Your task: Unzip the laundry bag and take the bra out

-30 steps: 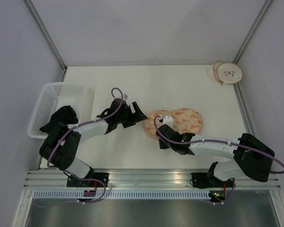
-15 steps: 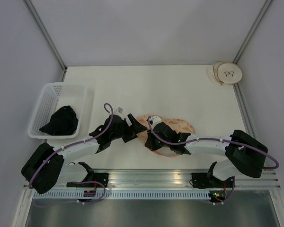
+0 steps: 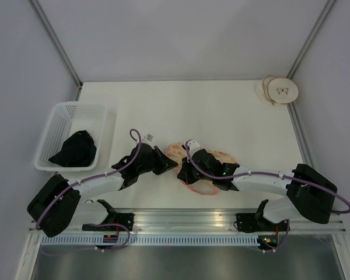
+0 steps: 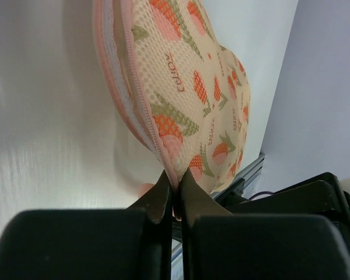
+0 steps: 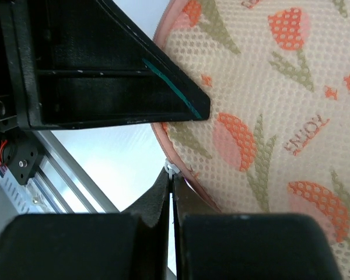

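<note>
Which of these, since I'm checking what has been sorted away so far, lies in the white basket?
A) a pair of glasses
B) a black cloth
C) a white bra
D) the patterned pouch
B: the overhead view shows a black cloth lying inside the white basket, while the patterned pouch lies well outside it.

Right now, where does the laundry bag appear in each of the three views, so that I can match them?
Top external: the laundry bag lies just below the picture's centre, partly hidden.
Left wrist: the bag fills the upper middle, tapering downward.
Right wrist: the bag fills the right half.
Shared landmark: its pink zip trim, which edges the bag in every view.
</note>
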